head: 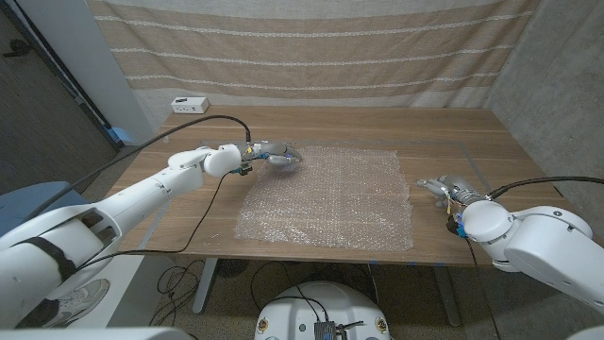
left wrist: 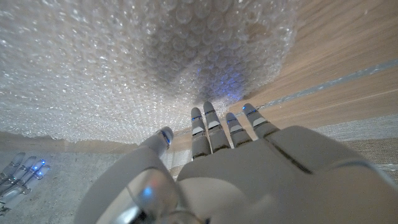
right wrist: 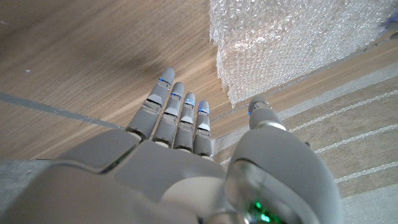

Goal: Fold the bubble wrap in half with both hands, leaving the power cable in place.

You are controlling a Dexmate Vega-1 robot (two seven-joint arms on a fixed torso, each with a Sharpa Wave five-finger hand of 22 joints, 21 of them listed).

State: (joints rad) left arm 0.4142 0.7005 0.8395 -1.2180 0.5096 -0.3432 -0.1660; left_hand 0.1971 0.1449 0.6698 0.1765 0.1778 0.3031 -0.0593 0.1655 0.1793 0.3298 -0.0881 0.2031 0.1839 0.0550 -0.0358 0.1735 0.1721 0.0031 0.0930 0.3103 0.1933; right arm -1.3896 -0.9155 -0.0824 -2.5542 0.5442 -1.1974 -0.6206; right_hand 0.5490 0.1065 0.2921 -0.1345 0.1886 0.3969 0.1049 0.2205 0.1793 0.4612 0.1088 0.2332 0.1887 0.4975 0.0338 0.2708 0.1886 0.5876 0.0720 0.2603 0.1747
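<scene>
Bubble wrap (head: 330, 198) lies flat between both hands: left hand (head: 276, 154), fingers spread, over its far-left corner; right hand (head: 444, 189), fingers extended, empty, beside its right edge.

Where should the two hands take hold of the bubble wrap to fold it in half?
Probably by two corners of one edge. The bubble wrap lies flat and thin, so only its rim offers a pinch. The left hand is already at its far left corner; the right hand, open beside the right edge, would likely come in sideways for the far right corner.
</scene>
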